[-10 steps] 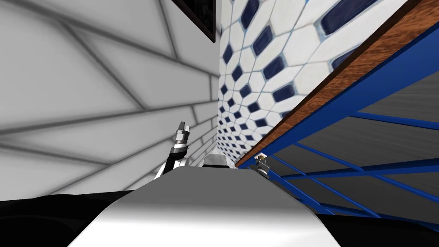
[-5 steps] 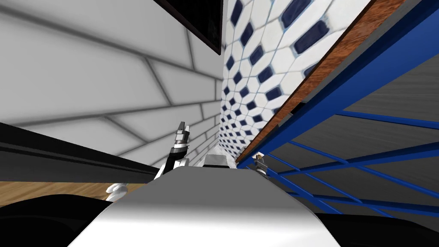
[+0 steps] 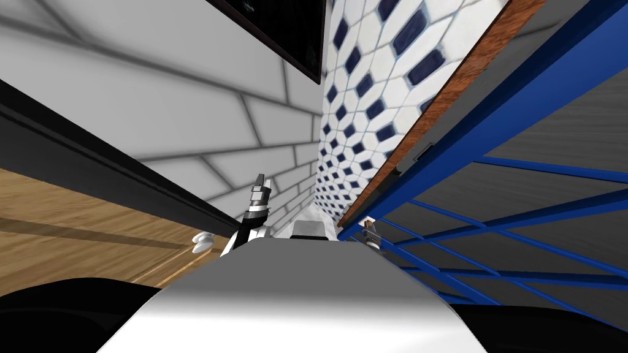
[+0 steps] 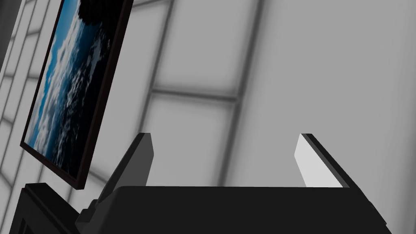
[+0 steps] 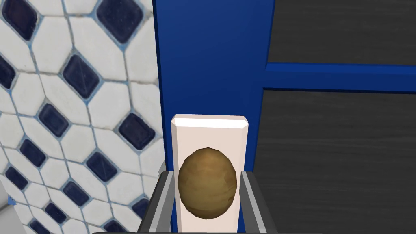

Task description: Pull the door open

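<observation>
The door (image 3: 521, 141), a blue frame around dark grey panels, runs along my right side. It stands slightly off its brown wooden jamb (image 3: 441, 104), with a narrow gap between them. On the door's blue stile (image 5: 211, 61) sits a white backplate (image 5: 209, 130) carrying a brown round knob (image 5: 207, 183). My right gripper (image 5: 205, 175) is shut on that knob, one finger pressing each side, and appears low at the door's edge in the head view (image 3: 372, 236). My left gripper (image 3: 264, 182) is raised near the white wall, open (image 4: 223, 142) and holding nothing.
A wall of white tiles with dark blue diamonds (image 3: 362, 122) meets a white brick wall (image 3: 153, 110) just ahead. A dark-framed picture (image 3: 282, 30) hangs on the brick wall. Low on the left, past a dark band (image 3: 110, 178), is a wood-grained surface (image 3: 73, 233) with a small white object (image 3: 202, 242).
My view has swung, bringing the dark band and the wood-grained surface in at the left. The gap between door and jamb has widened. The right gripper stays on the knob.
</observation>
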### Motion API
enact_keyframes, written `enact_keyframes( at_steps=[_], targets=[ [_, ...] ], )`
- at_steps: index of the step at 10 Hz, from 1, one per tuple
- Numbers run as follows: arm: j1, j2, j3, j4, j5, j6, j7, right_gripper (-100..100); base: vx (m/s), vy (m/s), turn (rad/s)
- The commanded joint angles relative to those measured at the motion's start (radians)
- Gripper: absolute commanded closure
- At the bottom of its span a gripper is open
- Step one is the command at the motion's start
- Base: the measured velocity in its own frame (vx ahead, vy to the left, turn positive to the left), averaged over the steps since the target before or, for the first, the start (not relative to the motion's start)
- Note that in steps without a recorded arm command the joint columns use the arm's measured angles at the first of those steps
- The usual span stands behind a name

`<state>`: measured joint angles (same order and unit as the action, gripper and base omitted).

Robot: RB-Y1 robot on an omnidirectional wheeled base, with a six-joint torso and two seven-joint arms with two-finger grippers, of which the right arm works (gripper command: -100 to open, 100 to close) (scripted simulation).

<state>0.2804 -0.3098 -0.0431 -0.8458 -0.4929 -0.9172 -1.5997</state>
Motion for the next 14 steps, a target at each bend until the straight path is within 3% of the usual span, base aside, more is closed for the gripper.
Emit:
enact_keyframes(
  at_steps=[1, 5, 6, 10, 14],
  targets=[
    [0.007, -0.006, 0.021, 0.004, 0.014, -0.013, -0.016, 100, -0.199, 0.006, 0.076],
    [0.033, -0.027, 0.071, -0.016, 0.048, -0.035, -0.052, 100, -0.238, 0.017, 0.058],
    [0.025, -0.026, 0.064, -0.011, 0.043, -0.032, -0.047, 100, -0.113, 0.021, 0.016],
    [0.065, -0.053, 0.133, -0.03, 0.093, -0.076, -0.092, 100, -0.23, -0.024, 0.067],
    [0.085, -0.066, 0.167, -0.035, 0.12, -0.103, -0.111, 100, -0.191, 0.0, 0.044]
  ],
)
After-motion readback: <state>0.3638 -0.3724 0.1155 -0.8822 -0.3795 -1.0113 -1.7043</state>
